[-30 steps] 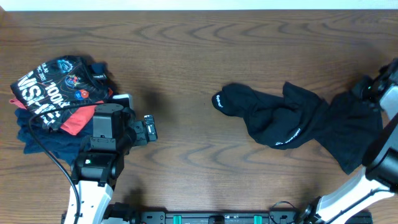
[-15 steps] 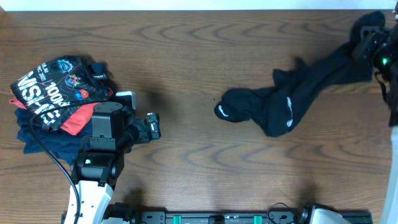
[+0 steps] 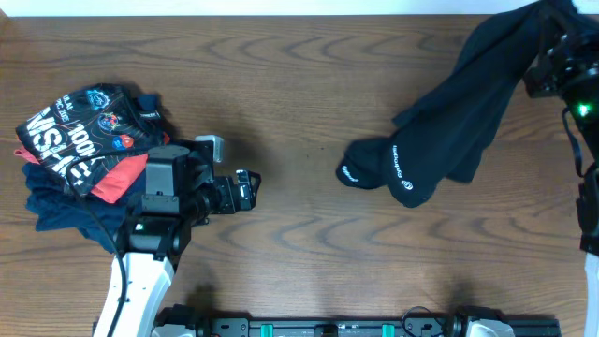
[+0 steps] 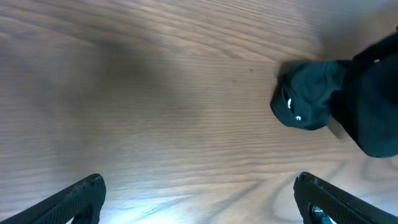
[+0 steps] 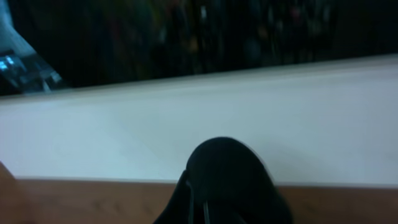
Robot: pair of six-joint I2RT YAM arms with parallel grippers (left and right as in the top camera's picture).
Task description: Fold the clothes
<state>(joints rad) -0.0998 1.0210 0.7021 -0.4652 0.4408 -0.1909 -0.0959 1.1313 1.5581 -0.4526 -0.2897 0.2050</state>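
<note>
The black polo shirt (image 3: pixel 449 122) hangs stretched from the far right corner of the table down to its middle. Its lower end (image 3: pixel 374 168) trails on the wood. My right gripper (image 3: pixel 552 56) is shut on the shirt's upper end and holds it high. In the right wrist view black fabric (image 5: pixel 227 183) fills the jaws and hides the fingers. My left gripper (image 3: pixel 245 190) is open and empty, left of the shirt. The left wrist view shows the shirt's trailing end (image 4: pixel 311 96) ahead, apart from the open fingers (image 4: pixel 199 205).
A pile of folded clothes (image 3: pixel 80 150) lies at the left edge, with a black printed tee on top of red and navy garments. The table's far edge (image 5: pixel 199 182) meets a white wall behind the right gripper.
My right gripper has lifted the shirt up and toward the far right, pulling it off the table into a hanging strip. My left gripper has moved right, toward the shirt.
</note>
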